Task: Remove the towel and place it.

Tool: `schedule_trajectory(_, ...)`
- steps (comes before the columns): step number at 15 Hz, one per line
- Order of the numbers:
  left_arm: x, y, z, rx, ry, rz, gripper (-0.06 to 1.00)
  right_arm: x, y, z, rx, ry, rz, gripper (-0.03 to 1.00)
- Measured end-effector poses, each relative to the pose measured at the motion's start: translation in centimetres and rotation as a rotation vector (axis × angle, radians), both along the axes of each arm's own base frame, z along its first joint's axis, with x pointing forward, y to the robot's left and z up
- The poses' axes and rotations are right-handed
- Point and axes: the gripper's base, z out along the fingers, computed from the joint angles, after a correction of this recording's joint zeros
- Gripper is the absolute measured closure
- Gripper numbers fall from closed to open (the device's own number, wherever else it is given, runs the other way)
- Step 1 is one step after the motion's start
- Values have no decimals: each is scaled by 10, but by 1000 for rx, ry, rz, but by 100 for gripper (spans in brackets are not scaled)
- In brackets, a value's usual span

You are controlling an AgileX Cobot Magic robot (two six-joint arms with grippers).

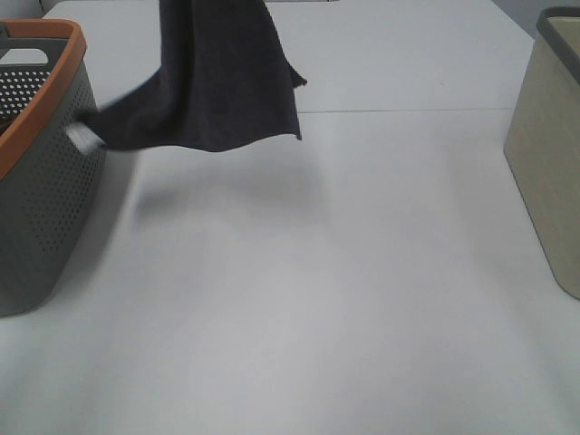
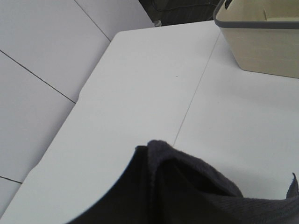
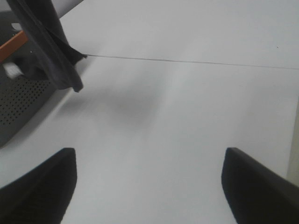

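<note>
The left hand is clenched on the towel, though the bunched cloth hides it in its wrist view and the high view cuts it off above. The right hand is released, its two dark fingers spread wide over the bare tabletop with nothing between them.

The tabletop is plain matte white, crossed by one thin seam. In the high view a grey perforated basket with an orange rim stands at its left edge and a beige bin with a grey rim at its right, well apart. Past the table's edge, the left wrist view shows a pale wall with dark joint lines.

The towel hangs in the air, clear of the tabletop and just beside the basket. Its long axis runs roughly up and down. The lower edge flares out. One corner, carrying the white tag, points at the basket's wall; it is blurred, so contact cannot be told. The other corner points down toward the tabletop.
</note>
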Motion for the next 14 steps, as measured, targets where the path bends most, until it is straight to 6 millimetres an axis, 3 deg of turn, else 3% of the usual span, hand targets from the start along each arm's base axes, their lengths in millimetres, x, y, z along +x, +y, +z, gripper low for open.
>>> schedule_trajectory(6,23,-31,-39,24,111,-14,94,30,11,-6,13,15,137,22)
schedule_trajectory(14,22,-46,-45,14,125,-22,94,57,20,7,18,-7,252,22)
